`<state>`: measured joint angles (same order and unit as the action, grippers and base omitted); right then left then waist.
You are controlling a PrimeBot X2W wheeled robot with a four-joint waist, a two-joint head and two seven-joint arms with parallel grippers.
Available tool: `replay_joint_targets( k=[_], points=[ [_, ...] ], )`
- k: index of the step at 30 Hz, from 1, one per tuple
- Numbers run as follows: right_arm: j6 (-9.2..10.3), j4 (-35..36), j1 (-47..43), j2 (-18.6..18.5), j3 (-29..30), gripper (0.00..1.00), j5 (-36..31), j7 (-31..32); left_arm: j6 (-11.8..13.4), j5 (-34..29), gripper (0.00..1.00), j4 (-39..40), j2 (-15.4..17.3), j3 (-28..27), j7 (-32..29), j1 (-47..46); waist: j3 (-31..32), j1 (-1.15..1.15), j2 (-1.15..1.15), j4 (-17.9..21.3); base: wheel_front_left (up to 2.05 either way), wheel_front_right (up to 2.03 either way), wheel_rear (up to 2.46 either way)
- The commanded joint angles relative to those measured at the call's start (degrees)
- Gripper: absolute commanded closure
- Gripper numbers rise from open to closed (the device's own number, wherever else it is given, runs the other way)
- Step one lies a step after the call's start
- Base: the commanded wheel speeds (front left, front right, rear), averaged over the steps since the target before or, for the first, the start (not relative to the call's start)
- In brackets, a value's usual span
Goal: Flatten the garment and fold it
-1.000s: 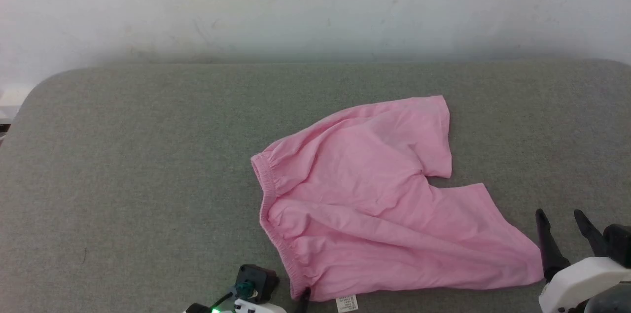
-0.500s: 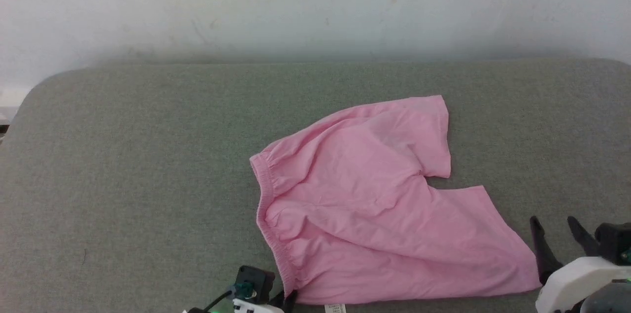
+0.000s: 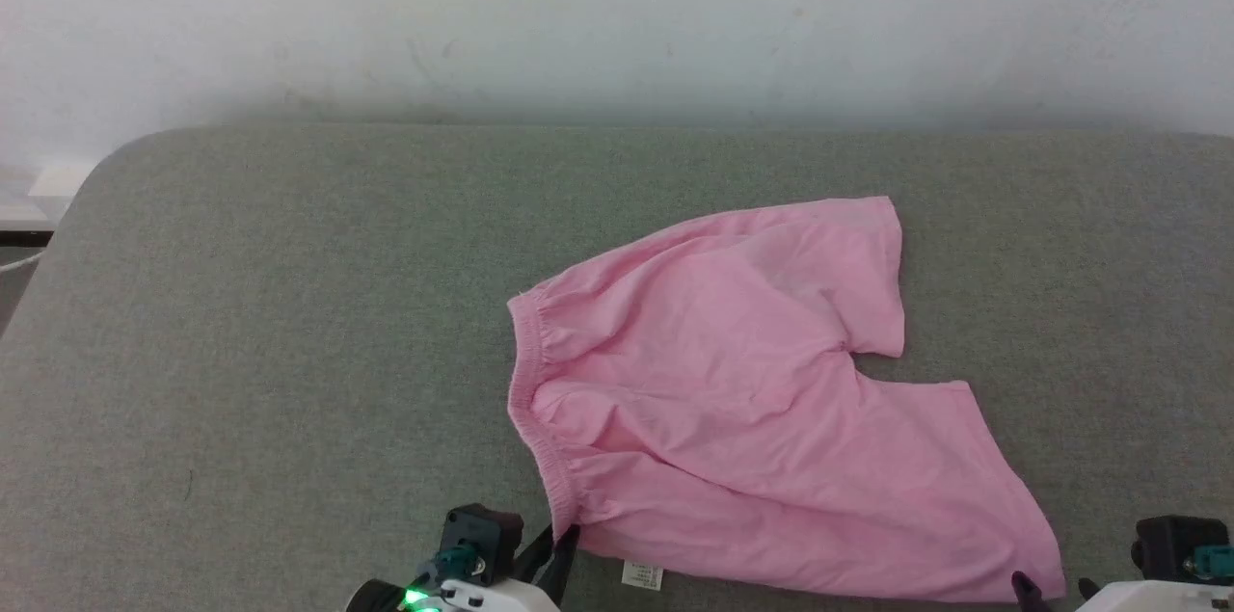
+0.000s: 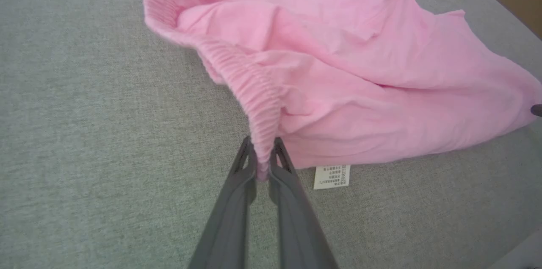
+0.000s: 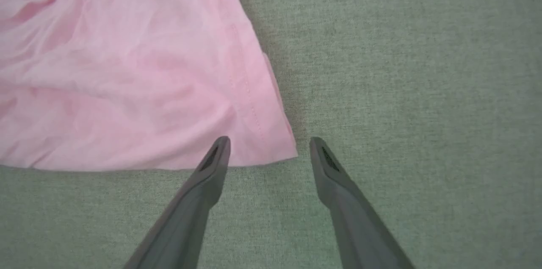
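The garment [image 3: 733,390], light pink shorts, lies rumpled on the grey surface, waistband to the left and two legs to the right. My left gripper [image 3: 561,540] is at the near end of the gathered waistband [image 4: 250,87] and is shut on it; in the left wrist view my left gripper [image 4: 262,156] pinches the elastic between both fingers. A small white label [image 4: 332,176] lies just beside that grip. My right gripper [image 5: 269,144] stands open, its fingers straddling the near leg's hem corner [image 5: 271,146]. In the head view my right gripper [image 3: 1051,583] barely peeks above the bottom edge.
A grey fabric-covered surface [image 3: 289,352] carries the garment, with a rounded far-left corner and a pale wall [image 3: 617,5] behind it. Bare grey surface lies left of the waistband and right of the legs.
My left gripper has closed on the waistband's near end. The right gripper has dropped toward the bottom edge at the leg's hem corner. The head camera has shifted slightly.
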<state>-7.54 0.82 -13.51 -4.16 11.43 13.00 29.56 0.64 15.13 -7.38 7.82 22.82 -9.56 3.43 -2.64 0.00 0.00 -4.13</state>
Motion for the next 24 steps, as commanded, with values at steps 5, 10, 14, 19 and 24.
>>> replay_joint_targets(
  k=[5, 10, 14, 19, 24],
  points=[
    [0.05, -1.9, 1.7, 0.8, 1.8, 0.00, -0.7, -0.8, 0.4, -0.2, 1.00, 1.1, 0.3, 0.4, 0.4, -0.5, -1.3, 0.00, 0.00, -0.4, 0.00, 0.00, 0.00],
    [0.05, -5.1, 3.1, 1.0, 1.6, 0.00, -1.1, -0.9, 0.3, -0.3, 1.00, 1.6, 0.4, 0.9, 0.4, -1.1, -2.2, 0.00, 0.00, -0.8, 0.00, 0.00, 0.00],
    [0.05, -7.7, 3.9, 1.1, -0.2, 0.00, -0.8, -0.5, 0.4, -0.3, 1.00, 1.9, 0.5, 1.1, 0.4, -1.5, -2.9, 0.00, 0.00, -1.0, 0.00, 0.00, 0.00],
    [0.05, -9.6, 3.5, 0.4, -3.7, 1.00, 0.5, 1.7, 0.4, -0.2, 1.00, 1.6, 0.9, 1.3, 0.0, -1.7, -3.0, 0.00, 0.00, -1.2, 0.00, 0.00, 0.00],
    [0.05, -7.7, 3.5, -0.2, -3.8, 1.00, 2.8, 1.9, 0.3, 0.2, 1.00, 1.6, 1.9, 1.3, -0.9, -0.8, -1.3, 0.00, 0.00, -1.0, 0.00, 0.00, 0.00]
  ],
)
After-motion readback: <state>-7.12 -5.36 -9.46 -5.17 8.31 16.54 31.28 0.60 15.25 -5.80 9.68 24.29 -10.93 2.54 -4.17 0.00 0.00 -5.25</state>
